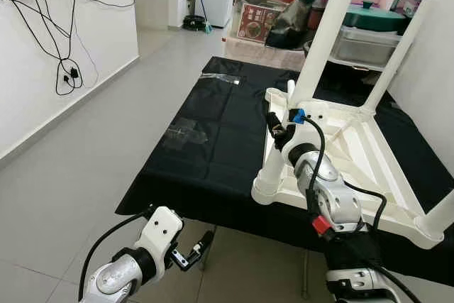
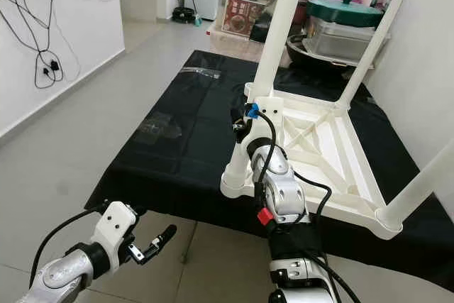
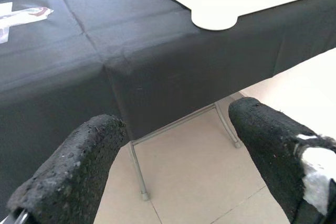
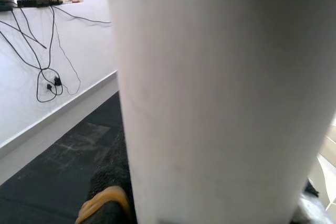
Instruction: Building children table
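A white plastic children's table [image 1: 369, 154] lies upside down on a black-covered work table [image 1: 213, 154]. One far leg points up, and another leg [image 1: 443, 214] stands at the near right corner. My right gripper [image 1: 275, 129] is shut on the long near-left leg [image 1: 271, 172], which sits in its corner socket. That leg [image 4: 220, 98] is a wide white cylinder in the right wrist view. My left gripper [image 1: 197, 248] hangs open and empty below the work table's front edge, with its fingers [image 3: 89, 156] well apart.
Clear plastic wrappers [image 1: 181, 133] lie on the black cloth. Storage boxes and a covered pot [image 1: 369, 19] crowd the far end. Cables [image 1: 67, 69] hang on the left wall. Grey tiled floor [image 1: 85, 161] lies open to the left. A thin metal table leg [image 3: 137, 169] is close by.
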`<state>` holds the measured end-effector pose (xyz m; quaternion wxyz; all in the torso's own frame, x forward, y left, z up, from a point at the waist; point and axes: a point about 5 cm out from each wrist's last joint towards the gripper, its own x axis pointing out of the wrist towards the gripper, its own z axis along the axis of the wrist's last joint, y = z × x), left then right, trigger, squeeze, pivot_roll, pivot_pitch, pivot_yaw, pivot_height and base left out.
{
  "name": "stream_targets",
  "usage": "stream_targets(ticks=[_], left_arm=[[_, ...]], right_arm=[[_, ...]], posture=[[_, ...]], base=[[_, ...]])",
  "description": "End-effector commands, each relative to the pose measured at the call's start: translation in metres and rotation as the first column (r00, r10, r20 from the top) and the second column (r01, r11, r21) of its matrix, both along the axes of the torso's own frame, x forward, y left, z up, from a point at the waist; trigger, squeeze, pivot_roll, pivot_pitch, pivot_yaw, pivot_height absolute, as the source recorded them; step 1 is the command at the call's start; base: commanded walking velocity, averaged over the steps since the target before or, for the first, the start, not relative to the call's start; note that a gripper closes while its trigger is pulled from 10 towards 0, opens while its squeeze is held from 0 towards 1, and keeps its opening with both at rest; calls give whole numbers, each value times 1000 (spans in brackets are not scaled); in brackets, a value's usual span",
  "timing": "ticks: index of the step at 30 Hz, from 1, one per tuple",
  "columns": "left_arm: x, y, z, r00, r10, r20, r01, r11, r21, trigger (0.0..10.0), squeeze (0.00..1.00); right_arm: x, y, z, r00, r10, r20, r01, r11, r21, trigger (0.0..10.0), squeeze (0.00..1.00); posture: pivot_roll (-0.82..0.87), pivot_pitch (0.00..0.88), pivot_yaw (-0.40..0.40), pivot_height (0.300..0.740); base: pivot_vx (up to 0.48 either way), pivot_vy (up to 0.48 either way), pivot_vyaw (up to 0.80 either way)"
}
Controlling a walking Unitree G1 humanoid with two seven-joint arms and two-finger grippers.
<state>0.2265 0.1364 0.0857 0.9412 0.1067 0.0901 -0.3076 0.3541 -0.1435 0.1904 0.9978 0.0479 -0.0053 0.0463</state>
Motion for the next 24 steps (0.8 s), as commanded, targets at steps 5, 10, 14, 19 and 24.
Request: stream_targets(ticks=[5,10,14,19,24], left_arm=[[1,-3,-3,1000,-11,-7,11,1000,2,10000,0],[1,-3,-3,1000,-11,-6,11,1000,4,10000,0],[1,-3,-3,1000,-12,-6,12,1000,4,10000,0],[1,-3,-3,1000,-11,-4,11,1000,4,10000,0],[1,-3,-3,1000,-13,-4,13,1000,3,10000,0]], right_arm=[[-3,-7,-17,997,-32,-71,31,999,-15,10000,0],[-3,-7,-17,997,-31,-64,30,999,-15,10000,0],[-3,-7,-16,998,-30,-60,29,999,-14,10000,0],[-2,-6,-13,999,-28,-43,28,1000,-12,10000,0],[-3,-6,-12,999,-26,-38,26,1000,-14,10000,0]], posture=[[47,0,-117,740],[48,0,-117,740],[48,0,-117,740],[49,0,-119,740],[48,0,-118,740]], base=[[0,0,0],[0,0,0],[0,0,0],[0,0,0],[0,0,0]])
